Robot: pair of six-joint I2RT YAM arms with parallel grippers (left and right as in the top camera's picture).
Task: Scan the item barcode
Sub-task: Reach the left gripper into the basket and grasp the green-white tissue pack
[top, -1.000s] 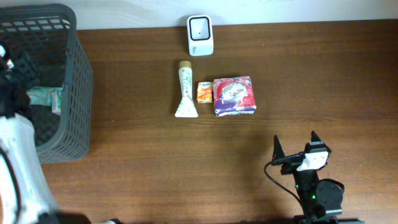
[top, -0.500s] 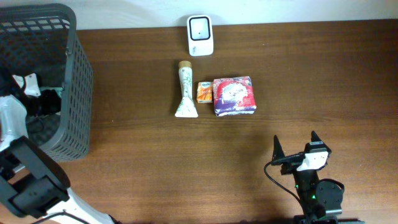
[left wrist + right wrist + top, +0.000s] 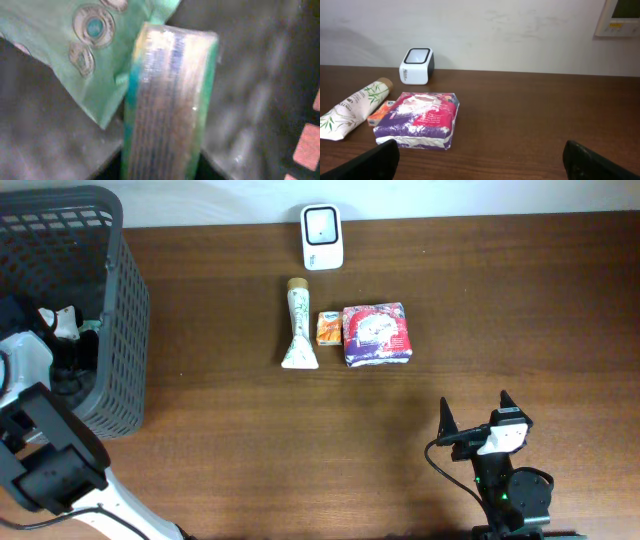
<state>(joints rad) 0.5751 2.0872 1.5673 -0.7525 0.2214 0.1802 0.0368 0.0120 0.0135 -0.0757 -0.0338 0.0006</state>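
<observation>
In the overhead view the basket [image 3: 120, 310] sits at the table's [image 3: 250, 450] 9 o'clock edge, and the left arm reaches down into it, its end effector [image 3: 68, 328] low inside among the contents. The left wrist view is filled by a green pack [image 3: 167, 100] seen edge-on, blurred, its foil side ringed in green, with a green wrapper [image 3: 100, 50] lying at its 10 o'clock. Dark shapes flank the pack's lower end, but whether the left end effector is pinching it cannot be told. The scanner [image 3: 321, 223] stands at the table's 12 o'clock edge, well apart from the basket. Near the table's middle lies a tube [image 3: 298, 328], cap toward 12 o'clock; a small orange packet [image 3: 327, 328] lies just at its 3 o'clock, and a purple pack [image 3: 377, 334] touches that packet's 3 o'clock side. The right end effector [image 3: 474, 408] rests at 5 o'clock, fingers spread wide, holding nothing.
</observation>
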